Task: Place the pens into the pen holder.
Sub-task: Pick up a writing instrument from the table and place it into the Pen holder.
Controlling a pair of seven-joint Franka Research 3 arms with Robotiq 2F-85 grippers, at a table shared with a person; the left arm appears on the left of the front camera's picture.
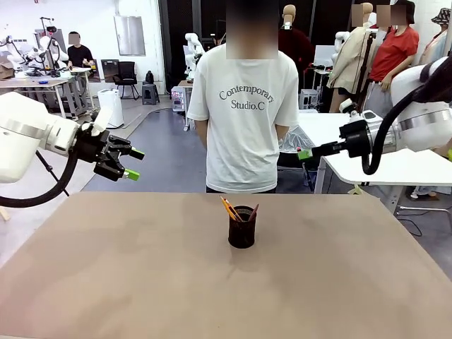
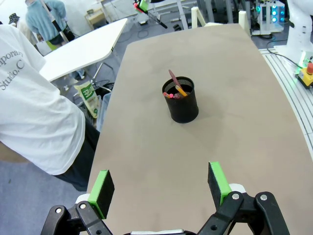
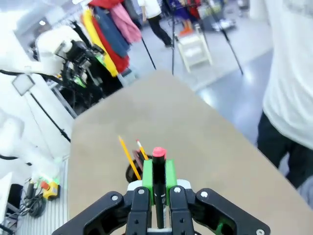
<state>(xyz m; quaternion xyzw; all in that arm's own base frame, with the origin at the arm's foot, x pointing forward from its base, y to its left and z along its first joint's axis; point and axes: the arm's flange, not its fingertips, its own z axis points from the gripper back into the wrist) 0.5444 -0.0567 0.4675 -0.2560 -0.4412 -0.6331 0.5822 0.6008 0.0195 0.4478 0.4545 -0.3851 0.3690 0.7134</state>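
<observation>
Black pen (image 3: 158, 186), pinched upright in my right gripper (image 3: 158, 182); holder (image 1: 241, 227) sits below-left; left gripper (image 1: 133, 164) wide open.

Two glossy white arms are showing rounded shells with a silver ring at the joint, and a thick black cable is looping beneath each wrist, at the left and right edges of the front view. Each is ending in a black end effector, the left end effector (image 1: 131, 163) and the right end effector (image 1: 305, 154), both wearing bright green pads on angular black linkages with silver screws. The person (image 1: 244, 120) at upper centre is wearing a white short-sleeved T-shirt with dark curved lettering and dark trousers.
</observation>
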